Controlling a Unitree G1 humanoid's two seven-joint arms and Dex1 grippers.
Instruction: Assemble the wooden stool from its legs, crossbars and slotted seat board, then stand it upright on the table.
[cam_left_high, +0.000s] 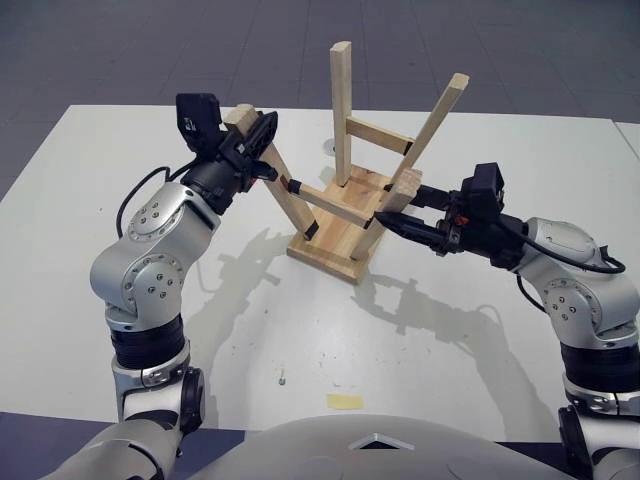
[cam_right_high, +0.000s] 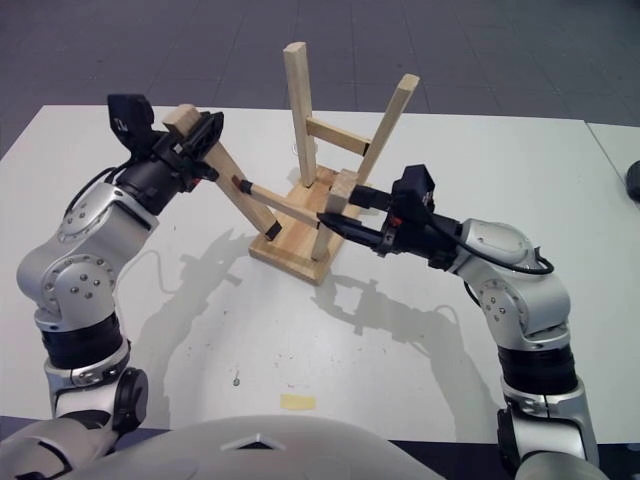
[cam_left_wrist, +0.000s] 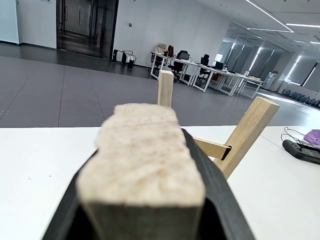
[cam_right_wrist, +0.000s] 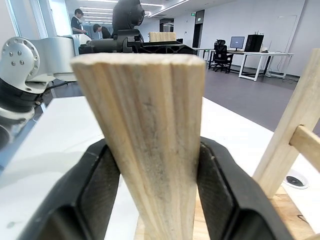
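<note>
Stool is most of the way built, by the look of it, but upside down: slotted seat board lies flat on the table near centre, w/ four legs sticking up out of it. Two far legs stand joined by a crossbar; 2nd crossbar spans the two near legs. Left claw is closed round the top end of the near-left leg, which leans outward. Right claw is clamped on the near-right leg close to its top, fingers pressed to both sides of the wood. Near legs splay more than the far pair, so prob. not fully seated; can't tell whether side crossbars are fitted. Left to do, I'd judge: press the near joints home, check squareness, then flip the stool onto its feet.
</note>
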